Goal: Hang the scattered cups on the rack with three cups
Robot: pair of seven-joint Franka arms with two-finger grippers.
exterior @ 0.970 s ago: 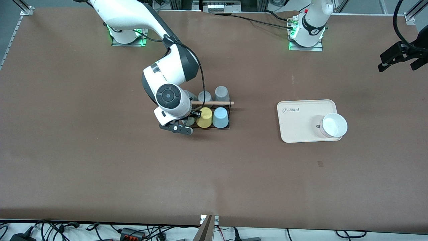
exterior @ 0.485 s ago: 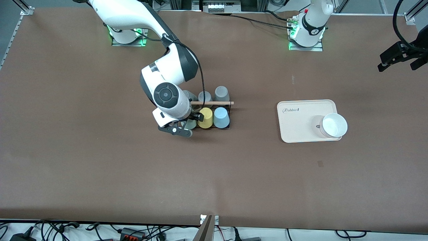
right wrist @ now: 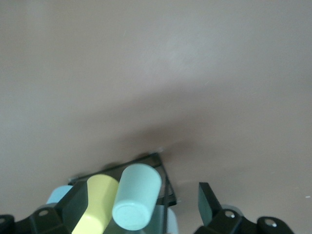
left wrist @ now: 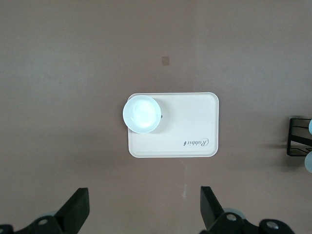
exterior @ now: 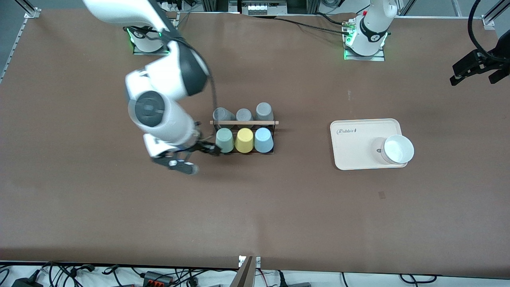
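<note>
The black wire rack [exterior: 244, 122] with its wooden rod carries the mint green cup [exterior: 224, 140], a yellow cup [exterior: 244, 140] and the light blue cup [exterior: 263, 140] in its row nearer the front camera. My right gripper [exterior: 199, 158] is open and empty, just off the rack's end beside the mint cup, not touching it. The right wrist view shows the mint cup [right wrist: 138, 195], yellow cup [right wrist: 97, 204] and rack wire [right wrist: 161, 165] between my open right gripper [right wrist: 141, 200] fingers. My left gripper [exterior: 476, 73] waits open, high over the table; it is empty in its wrist view [left wrist: 144, 219].
Three grey cups [exterior: 244, 114] stand on the rack's row farther from the front camera. A cream tray [exterior: 350, 151] with a white bowl [exterior: 398, 149] lies toward the left arm's end, also in the left wrist view [left wrist: 195, 122]. Bare brown table surrounds both.
My right gripper has drawn away from the mint cup toward the right arm's end of the table. The mint cup, hidden under the wrist before, now shows whole on the rack.
</note>
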